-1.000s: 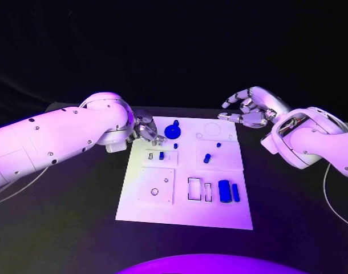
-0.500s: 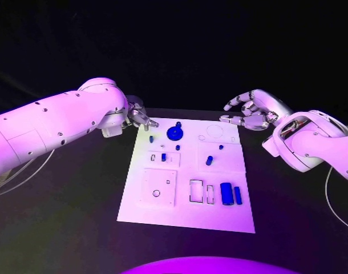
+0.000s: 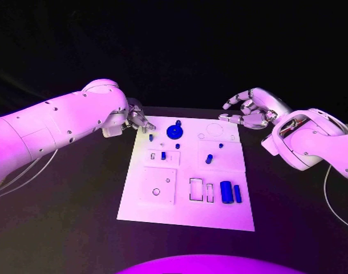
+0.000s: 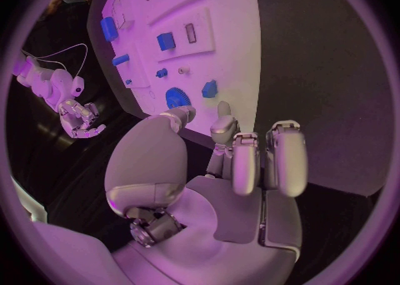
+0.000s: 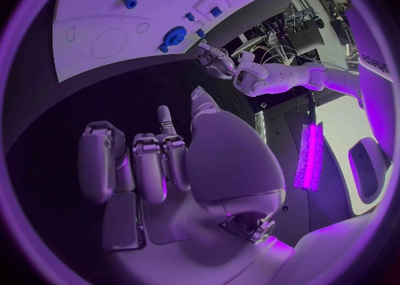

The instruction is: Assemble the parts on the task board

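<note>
- We see the left hand (image 3: pixel 138 121) just off the task board's (image 3: pixel 153 208) far left corner, fingers loosely apart, holding nothing.
- We see the right hand (image 3: pixel 249 108) past its far right corner, fingers curled nearly shut, empty.
- Blue parts (image 3: pixel 175 132) lie on the board.

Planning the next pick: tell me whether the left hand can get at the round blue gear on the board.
Probably yes. The left hand, holding nothing, hovers at the board's far left corner, and the gear stands close beside it with nothing between them; the right hand is off at the other corner.
</note>
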Controlling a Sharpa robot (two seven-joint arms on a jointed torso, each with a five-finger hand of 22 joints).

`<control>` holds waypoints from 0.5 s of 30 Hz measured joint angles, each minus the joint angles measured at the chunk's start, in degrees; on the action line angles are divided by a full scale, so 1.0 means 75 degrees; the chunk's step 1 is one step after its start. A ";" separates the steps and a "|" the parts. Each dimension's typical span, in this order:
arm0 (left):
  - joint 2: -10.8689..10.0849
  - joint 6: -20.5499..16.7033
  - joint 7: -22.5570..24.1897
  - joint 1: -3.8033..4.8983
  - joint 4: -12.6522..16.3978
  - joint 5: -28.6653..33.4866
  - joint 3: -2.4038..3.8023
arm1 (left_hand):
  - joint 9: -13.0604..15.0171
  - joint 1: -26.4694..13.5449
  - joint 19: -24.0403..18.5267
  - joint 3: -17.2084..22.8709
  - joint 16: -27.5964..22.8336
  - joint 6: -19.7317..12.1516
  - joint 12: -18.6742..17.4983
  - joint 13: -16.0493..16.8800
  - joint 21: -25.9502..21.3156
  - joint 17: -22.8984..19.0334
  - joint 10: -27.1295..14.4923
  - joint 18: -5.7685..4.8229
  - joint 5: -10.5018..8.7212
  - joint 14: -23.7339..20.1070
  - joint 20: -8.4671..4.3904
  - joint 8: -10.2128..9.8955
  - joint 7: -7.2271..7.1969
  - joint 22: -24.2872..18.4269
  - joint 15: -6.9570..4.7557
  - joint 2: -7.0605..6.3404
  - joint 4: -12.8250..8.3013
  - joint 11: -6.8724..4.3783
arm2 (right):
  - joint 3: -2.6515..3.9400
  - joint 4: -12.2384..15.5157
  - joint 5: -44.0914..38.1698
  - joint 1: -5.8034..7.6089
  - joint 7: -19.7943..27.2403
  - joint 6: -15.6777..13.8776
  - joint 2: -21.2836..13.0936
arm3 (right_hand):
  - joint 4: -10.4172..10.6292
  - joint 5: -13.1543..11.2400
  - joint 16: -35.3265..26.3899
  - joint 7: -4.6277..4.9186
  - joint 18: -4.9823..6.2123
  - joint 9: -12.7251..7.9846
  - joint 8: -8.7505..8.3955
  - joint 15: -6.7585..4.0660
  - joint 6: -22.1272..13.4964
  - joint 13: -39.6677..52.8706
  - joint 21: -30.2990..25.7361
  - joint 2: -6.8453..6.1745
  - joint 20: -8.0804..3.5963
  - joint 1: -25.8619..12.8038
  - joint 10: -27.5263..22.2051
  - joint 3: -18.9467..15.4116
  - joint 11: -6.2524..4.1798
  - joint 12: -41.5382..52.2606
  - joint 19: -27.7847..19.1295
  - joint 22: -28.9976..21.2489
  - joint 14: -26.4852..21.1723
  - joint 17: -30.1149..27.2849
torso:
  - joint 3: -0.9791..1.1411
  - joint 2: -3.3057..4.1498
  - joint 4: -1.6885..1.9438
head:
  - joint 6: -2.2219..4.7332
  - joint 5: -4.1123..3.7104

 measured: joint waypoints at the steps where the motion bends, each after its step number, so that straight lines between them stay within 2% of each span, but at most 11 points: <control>1: 0.0006 0.0018 0.0006 -0.0013 -0.0012 0.0000 -0.0003 | 0.0000 0.0015 0.0000 -0.0021 0.0000 0.0000 0.0000 0.0000 0.0000 0.0000 0.0000 0.0000 0.0000 0.0000 0.0000 0.0000 0.0000 0.0000 0.0000 0.0015 0.0021 0.0000 | 0.0000 0.0000 0.0000 -0.0001 0.0000 0.0000 0.0001 | 0.0000 0.0000 0.0000 0.0000 0.0000 0.0000 0.0000 0.0000 0.0000 0.0000 0.0000 0.0000 0.0000 0.0000 0.0000 0.0000 0.0000 0.0000 0.0000 0.0000 0.0000 0.0002 | 0.0000 -0.0001 0.0000 | -0.0004 0.0000; 10: 0.0063 0.0136 0.0063 -0.0052 -0.0066 0.0010 -0.0009 | -0.0001 0.0017 -0.0028 -0.0020 0.0000 0.0000 0.0000 0.0001 0.0000 0.0000 0.0000 0.0000 0.0000 0.0002 0.0027 0.0000 0.0000 0.0000 0.0001 0.0017 0.0020 0.0000 | 0.0000 -0.0009 0.0003 -0.0004 -0.0001 0.0003 0.0023 | 0.0000 0.0000 0.0000 0.0000 0.0000 0.0000 0.0000 0.0000 0.0000 0.0000 0.0000 0.0000 0.0000 0.0000 0.0000 0.0000 0.0000 0.0000 0.0000 -0.0001 0.0000 0.0001 | 0.0004 -0.0012 0.0000 | -0.0015 -0.0002; 15: 0.0094 0.0193 0.0085 -0.0079 -0.0084 0.0024 -0.0012 | -0.0016 0.0156 0.0000 -0.0020 0.0000 0.0027 0.0000 0.0001 0.0000 0.0000 0.0000 0.0001 0.0000 0.0027 0.0055 -0.0031 0.0027 0.0000 0.0027 0.0076 0.0020 -0.0001 | 0.0000 -0.0011 0.0003 -0.0006 -0.0001 0.0005 0.0034 | 0.0000 0.0000 0.0000 0.0000 0.0000 0.0000 0.0000 0.0000 0.0000 -0.0001 0.0000 0.0000 0.0000 0.0000 0.0000 0.0000 0.0000 0.0000 0.0000 -0.0002 0.0000 0.0001 | 0.0007 -0.0014 0.0001 | -0.0015 0.0012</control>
